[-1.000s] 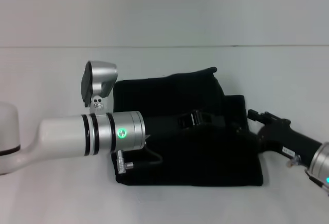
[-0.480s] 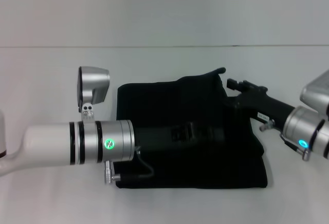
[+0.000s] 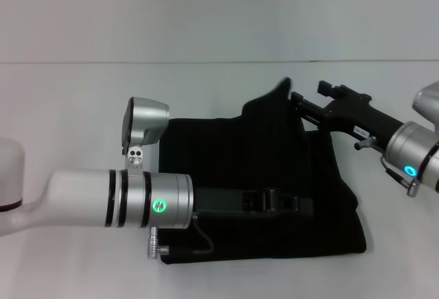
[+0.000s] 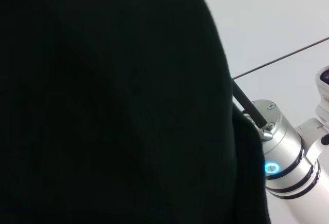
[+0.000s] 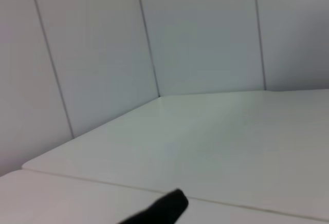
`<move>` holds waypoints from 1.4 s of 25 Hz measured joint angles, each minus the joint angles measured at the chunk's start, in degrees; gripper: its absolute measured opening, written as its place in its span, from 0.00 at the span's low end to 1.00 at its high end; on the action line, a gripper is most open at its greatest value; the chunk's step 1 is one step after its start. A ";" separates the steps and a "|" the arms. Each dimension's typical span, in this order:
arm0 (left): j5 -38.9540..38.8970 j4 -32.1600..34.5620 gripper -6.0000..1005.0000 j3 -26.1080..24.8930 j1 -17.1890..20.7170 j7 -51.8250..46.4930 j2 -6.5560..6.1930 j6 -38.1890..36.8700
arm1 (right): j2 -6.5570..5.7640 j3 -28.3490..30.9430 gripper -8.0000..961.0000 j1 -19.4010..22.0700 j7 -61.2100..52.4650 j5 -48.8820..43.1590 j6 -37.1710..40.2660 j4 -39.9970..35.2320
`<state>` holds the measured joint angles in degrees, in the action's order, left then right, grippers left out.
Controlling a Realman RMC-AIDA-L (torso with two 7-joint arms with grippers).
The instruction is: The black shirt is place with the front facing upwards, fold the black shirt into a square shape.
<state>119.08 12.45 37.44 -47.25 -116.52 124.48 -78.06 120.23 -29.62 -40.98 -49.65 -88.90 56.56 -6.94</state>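
We see a white bench [image 3: 68, 100] w/ a pale panelled wall [image 5: 195, 34] behind. The left gripper [image 3: 302, 206] lies across the black shirt [image 3: 226, 155], mid-bench, partly folded; grip state: cannot tell. At the shirt's far right corner, the right gripper [image 3: 296, 101] is closed on a raised peak of the fabric.

The left gripper [image 3: 302, 206] lies across the black shirt [image 3: 226, 155], barring passage over its middle. Bare white table [image 3: 68, 107] lies open beyond its fingers and around the cloth.
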 joint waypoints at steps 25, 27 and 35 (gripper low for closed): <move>-4.85 8.02 0.55 -1.04 2.11 12.03 -0.55 -23.63 | -1.35 -0.10 0.77 10.45 -12.23 10.68 4.05 -2.01; -5.19 16.40 0.64 -1.16 7.29 14.69 -1.39 -25.87 | -2.55 -3.20 0.77 11.13 -21.46 5.14 7.06 -4.83; -6.75 22.01 0.84 -4.40 17.44 32.77 -4.73 -22.61 | -7.90 -10.44 0.76 7.19 -60.89 -15.00 12.74 -15.13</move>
<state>112.33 34.46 33.03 -29.80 -83.74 119.75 -100.67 112.34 -40.06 -33.79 -110.55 -103.89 69.30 -22.07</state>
